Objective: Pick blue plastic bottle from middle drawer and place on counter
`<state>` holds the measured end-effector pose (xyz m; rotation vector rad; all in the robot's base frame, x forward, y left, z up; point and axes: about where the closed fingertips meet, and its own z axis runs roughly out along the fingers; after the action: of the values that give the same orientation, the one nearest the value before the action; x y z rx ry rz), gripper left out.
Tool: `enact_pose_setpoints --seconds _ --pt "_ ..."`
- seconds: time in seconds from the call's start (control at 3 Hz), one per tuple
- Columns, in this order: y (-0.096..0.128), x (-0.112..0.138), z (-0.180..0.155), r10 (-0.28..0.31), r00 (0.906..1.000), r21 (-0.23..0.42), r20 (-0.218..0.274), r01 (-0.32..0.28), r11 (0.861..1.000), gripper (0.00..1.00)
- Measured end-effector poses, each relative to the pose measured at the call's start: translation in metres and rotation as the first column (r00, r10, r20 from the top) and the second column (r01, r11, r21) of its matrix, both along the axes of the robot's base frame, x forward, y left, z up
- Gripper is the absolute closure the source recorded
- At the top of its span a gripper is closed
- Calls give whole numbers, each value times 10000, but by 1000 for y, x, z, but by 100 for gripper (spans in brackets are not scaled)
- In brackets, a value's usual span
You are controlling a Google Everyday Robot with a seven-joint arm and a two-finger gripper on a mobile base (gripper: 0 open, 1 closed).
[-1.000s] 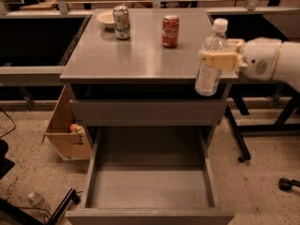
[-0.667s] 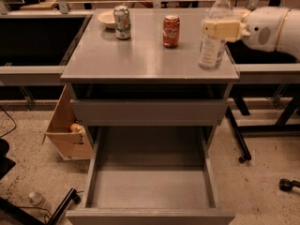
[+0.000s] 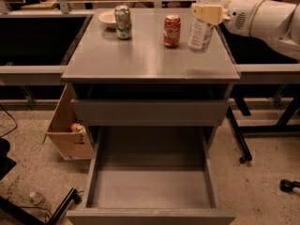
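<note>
Item, blue plastic bottle (image 3: 199,35): upright at the worktop's (image 3: 140,60) right rear, beside the red can (image 3: 172,31); whether its base touches, you cannot tell.
Pincer (image 3: 206,14): clamped on the bottle's upper part.
Middle drawer (image 3: 150,189): open, bottle out.
Left for you: set down, release, withdraw.

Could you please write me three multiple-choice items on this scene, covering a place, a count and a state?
1. Where is the blue plastic bottle? A in a drawer; B on the floor; C over the counter, right of the red soda can.
2. How many soda cans stand on the counter? A one; B two; C four.
3. The middle drawer is: A pulled open, nothing inside; B shut; C open, holding cans.
Key: C, the gripper holds it there; B, the red one and the green-and-white soda can; A, its bare grey floor shows.
</note>
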<state>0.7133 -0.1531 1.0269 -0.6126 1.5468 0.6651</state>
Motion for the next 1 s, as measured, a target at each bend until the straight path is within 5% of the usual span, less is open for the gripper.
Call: enact_pose_setpoints --seconds 0.67,1.0 --pt "8 52 -84 -13 9960 138 -896 25 9999 100" --pt "11 58 -93 41 9937 130 -1121 -27 9999 100"
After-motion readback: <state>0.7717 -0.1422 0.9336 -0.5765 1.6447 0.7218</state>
